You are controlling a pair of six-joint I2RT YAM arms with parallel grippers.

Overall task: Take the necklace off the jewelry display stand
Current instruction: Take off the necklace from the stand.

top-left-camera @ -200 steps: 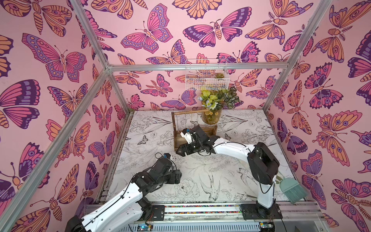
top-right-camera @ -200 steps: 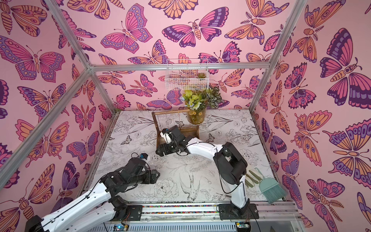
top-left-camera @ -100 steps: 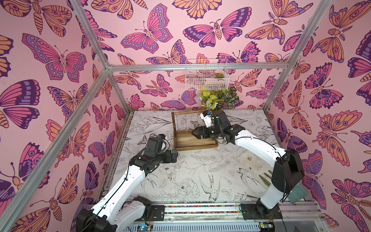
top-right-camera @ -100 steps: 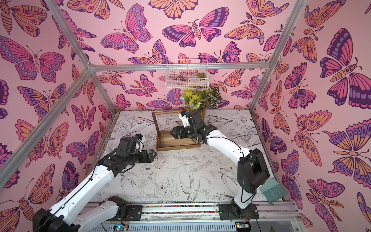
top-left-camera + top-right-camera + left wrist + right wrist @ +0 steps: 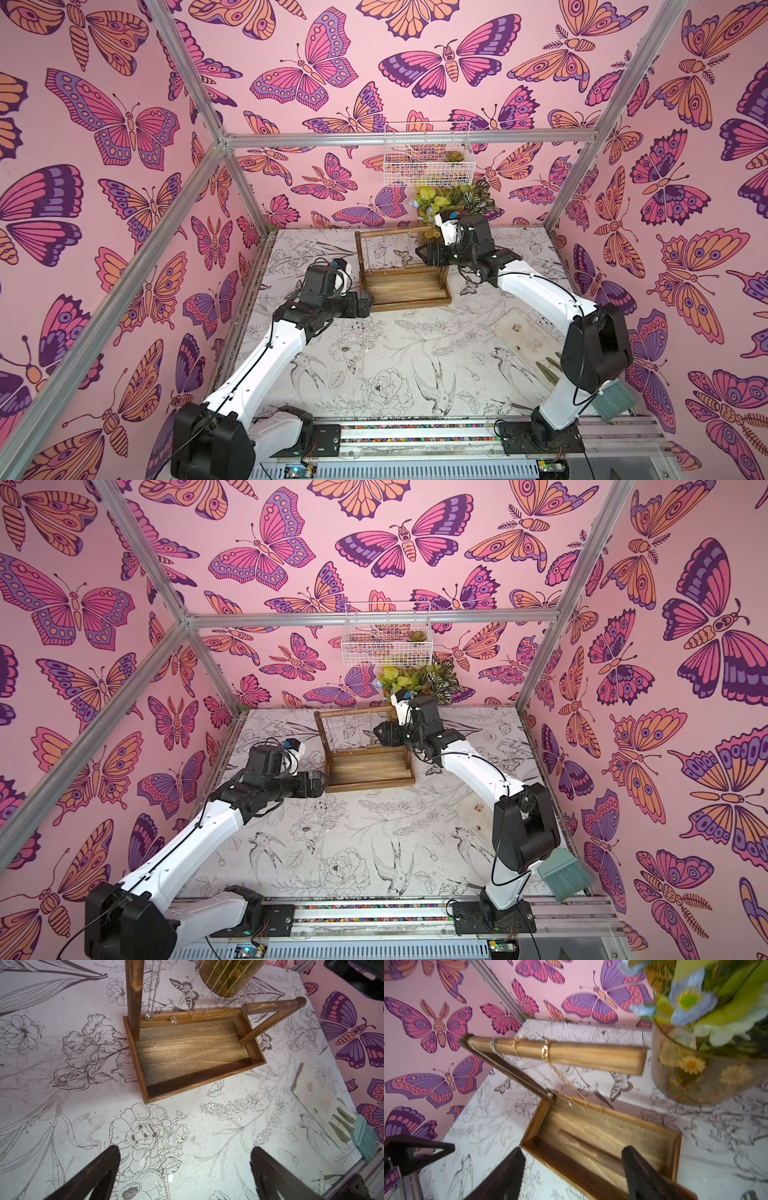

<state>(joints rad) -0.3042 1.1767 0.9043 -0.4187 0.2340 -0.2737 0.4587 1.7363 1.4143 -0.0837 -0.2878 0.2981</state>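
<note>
setting: pink butterfly walls around a tabletop [image 5: 415,332] printed with line-drawn flowers and birds.
left claw [image 5: 184,1152]: spread wide and empty, well above the tabletop, just beside the near tray corner of the stand [image 5: 403,291] in both top views.
right claw [image 5: 573,1150]: fingers apart with nothing between them, raised off the tabletop at the stand's other end, just beside its post.
stand: upright toward the back of the tabletop, between the two claws.
necklaces [image 5: 548,1053]: several thin gold and silver ones looped on the stand's top bar, pendants dangling just above the tray's rear rim.
loose chain [image 5: 165,1182]: lies on the tabletop below the left claw.
vase [image 5: 695,1076]: holds flowers, just behind the stand, near the right claw.
basket [image 5: 428,166]: white wire, on the back wall above the vase.
brush [image 5: 615,401]: teal, at the tabletop's edge by the right arm.
</note>
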